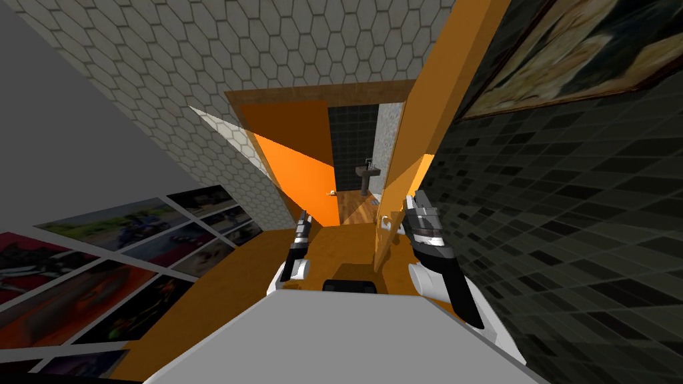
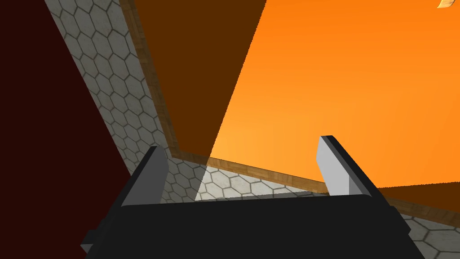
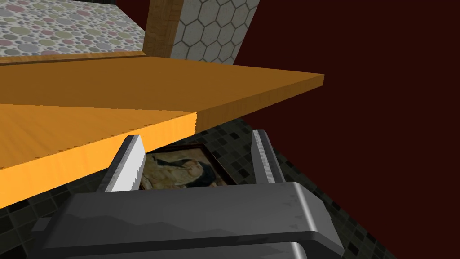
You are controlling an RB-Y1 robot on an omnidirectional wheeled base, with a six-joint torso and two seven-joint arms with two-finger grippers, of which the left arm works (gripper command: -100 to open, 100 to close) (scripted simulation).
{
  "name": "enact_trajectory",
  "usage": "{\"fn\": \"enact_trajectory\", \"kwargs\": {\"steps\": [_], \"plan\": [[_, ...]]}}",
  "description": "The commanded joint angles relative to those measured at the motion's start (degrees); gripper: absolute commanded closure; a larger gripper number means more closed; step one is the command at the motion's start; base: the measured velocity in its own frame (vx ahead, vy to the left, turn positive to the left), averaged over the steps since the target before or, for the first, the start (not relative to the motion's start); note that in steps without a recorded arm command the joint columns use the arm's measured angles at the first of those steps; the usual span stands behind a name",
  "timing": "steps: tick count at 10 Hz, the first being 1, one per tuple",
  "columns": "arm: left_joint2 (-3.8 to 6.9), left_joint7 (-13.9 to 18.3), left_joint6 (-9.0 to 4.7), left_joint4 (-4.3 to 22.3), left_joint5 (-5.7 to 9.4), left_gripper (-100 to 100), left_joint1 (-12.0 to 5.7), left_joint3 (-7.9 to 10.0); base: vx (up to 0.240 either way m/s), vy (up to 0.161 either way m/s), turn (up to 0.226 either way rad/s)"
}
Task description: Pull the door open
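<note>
- Our right end effector [image 3: 197, 137], fingers apart and empty, sits just beside the orange door [image 1: 433, 87]. The door stands swung wide towards us, so probably little pulling remains.
- Our left end effector [image 2: 242, 166] hangs open, idle.

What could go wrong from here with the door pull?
Right claw is open beside the door, not on its handle; a pull may move nothing.
That arm sits at the door's free edge, not between the door and the dark tiled wall with the framed picture; swinging wider could pinch it only if it went behind the door.
</note>
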Motion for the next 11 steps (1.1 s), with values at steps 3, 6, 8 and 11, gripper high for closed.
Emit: {"fn": "enact_trajectory", "kwargs": {"steps": [3, 6, 8, 11], "plan": [[0.42, -1.18, -1.72, 6.22, 2.05, -100, -2.71, -0.01, 0.095, 0.028, -0.009], [0.66, -2.18, -3.14, 11.57, 3.76, -100, -5.11, -0.01, 0.099, 0.026, -0.011], [0.75, -2.86, -4.10, 15.09, 4.93, -100, -6.74, 0.00, 0.101, 0.025, -0.014], [0.82, -3.87, -5.55, 21.10, 6.67, -100, -9.19, 0.01, 0.092, 0.027, -0.012]]}}
